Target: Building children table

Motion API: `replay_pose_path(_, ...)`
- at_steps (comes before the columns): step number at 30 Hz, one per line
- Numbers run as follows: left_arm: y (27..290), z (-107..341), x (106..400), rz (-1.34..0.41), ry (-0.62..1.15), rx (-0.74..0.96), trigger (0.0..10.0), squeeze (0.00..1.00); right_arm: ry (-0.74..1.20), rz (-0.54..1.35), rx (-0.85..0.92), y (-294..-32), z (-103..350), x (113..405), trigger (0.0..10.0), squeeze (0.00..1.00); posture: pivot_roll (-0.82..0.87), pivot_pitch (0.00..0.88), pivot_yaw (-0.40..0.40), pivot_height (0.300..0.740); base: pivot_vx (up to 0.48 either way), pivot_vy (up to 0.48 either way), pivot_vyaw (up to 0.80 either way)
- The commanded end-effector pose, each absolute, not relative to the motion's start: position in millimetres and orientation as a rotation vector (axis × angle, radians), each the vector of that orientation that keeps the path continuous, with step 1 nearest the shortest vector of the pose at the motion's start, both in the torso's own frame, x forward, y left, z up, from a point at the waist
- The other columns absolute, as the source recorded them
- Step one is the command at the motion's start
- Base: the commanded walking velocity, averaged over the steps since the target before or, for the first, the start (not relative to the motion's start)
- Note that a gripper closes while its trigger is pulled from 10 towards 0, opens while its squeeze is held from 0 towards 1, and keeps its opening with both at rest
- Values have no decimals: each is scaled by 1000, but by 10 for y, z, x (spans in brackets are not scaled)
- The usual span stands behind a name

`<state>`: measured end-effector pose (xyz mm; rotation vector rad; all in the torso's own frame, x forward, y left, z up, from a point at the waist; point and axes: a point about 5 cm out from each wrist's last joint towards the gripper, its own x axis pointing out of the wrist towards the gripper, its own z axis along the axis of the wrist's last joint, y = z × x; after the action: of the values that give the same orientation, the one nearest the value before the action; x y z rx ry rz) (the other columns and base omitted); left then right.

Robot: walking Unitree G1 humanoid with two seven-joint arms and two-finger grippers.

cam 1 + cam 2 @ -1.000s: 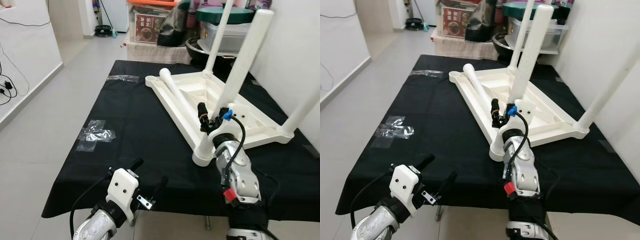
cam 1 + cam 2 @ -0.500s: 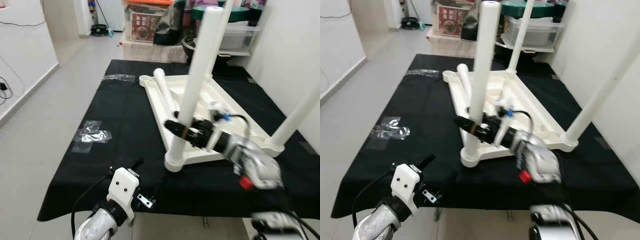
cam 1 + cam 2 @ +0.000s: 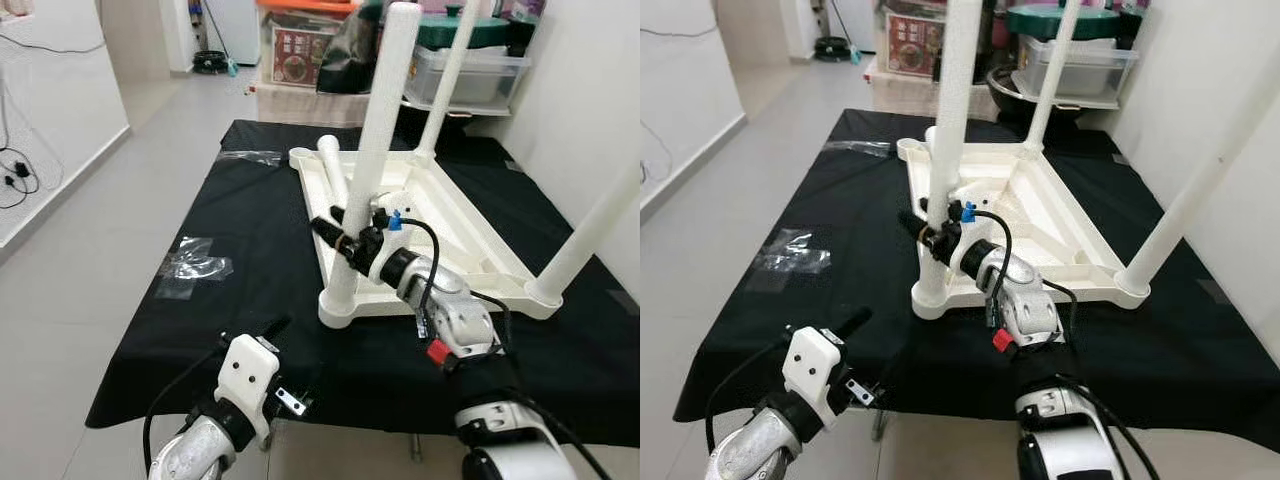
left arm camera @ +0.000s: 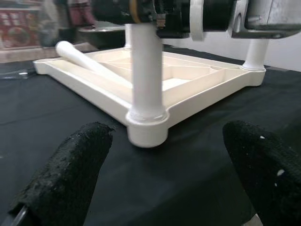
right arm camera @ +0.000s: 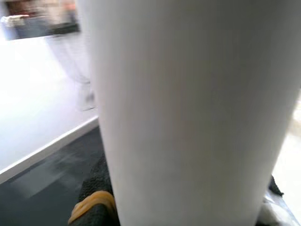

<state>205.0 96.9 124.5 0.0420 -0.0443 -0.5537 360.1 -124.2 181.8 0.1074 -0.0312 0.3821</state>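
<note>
Right gripper [image 3: 343, 238] clamped on upright white plastic table leg [image 3: 368, 160], seated in upturned white tabletop [image 3: 470, 262]; left wrist view shows left gripper [image 4: 164, 174] fingers spread, empty.

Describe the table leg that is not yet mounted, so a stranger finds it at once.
On the black cloth lies an upturned white tabletop with upright legs at three corners. The loose leg lies flat along its left rim, the only one lying down.
</note>
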Motion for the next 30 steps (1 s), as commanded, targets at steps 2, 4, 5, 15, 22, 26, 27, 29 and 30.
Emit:
replay_pose_path(2, 954, 1234, 2050, -558, -41, 52, 10000, 0, 17, 50, 133, -1655, 1665, 3555, 0, 0, 117, 0, -98, 740, 0, 0, 0)
replay_pose_path(4, 952, 1231, 2052, -559, -39, 51, 10000, 0, 20, -113, 124, -1774, 1642, 3464, 0, 0, 114, 0, -94, 740, 0, 0, 0)
replay_pose_path(5, 952, 1231, 2052, -559, -39, 51, 10000, 0, 20, -113, 124, -1774, 1642, 3464, 0, 0, 114, 0, -94, 740, 0, 0, 0)
replay_pose_path(15, 955, 1226, 2061, -562, -37, 51, 10000, 0, 61, -484, 195, -1742, 1582, 3229, 0, 0, 117, 0, -93, 740, 0, 0, 0)
replay_pose_path(22, 967, 1227, 2061, -561, -35, 50, 10000, 0, -57, -247, 268, -1423, 1727, 3322, 10000, 1000, 115, 0, -92, 740, 0, 0, 0)
replay_pose_path(26, 968, 1227, 2063, -563, -34, 51, 10000, 0, -97, -143, 246, -1406, 1772, 3356, 10000, 0, 114, 0, -88, 740, 0, 0, 0)
replay_pose_path(27, 968, 1227, 2063, -564, -34, 51, 10000, 0, -97, -131, 242, -1402, 1775, 3355, 10000, 0, 114, 0, -88, 740, 0, 0, 0)
replay_pose_path(29, 966, 1225, 2062, -566, -32, 49, 10000, 0, -113, 99, 260, -1430, 1809, 3394, 10000, 0, 111, 0, -84, 740, 0, 0, 0)
replay_pose_path(30, 966, 1225, 2062, -566, -32, 49, 10000, 0, -113, 99, 260, -1430, 1809, 3394, 10000, 0, 111, 0, -84, 740, 0, 0, 0)
